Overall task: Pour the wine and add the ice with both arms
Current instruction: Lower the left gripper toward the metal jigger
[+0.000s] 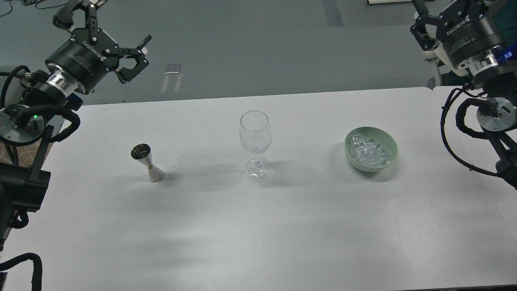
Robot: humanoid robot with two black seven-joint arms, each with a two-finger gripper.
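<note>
A clear wine glass [255, 139] stands upright at the table's middle; I see no liquid in it. A steel jigger [147, 162] stands to its left; any wine in it cannot be made out. A green bowl [391, 142] to the right holds several clear ice cubes [366, 154]. My left gripper [111, 30] is raised beyond the table's far left corner, fingers spread open, empty. My right gripper [424, 24] is raised at the far right; its fingers run off the top edge.
The white table [258, 226] spans the view; its far edge runs behind the glass. A second white surface [476, 137] adjoins at the right. Grey floor lies beyond, with a small metal bracket [172, 74].
</note>
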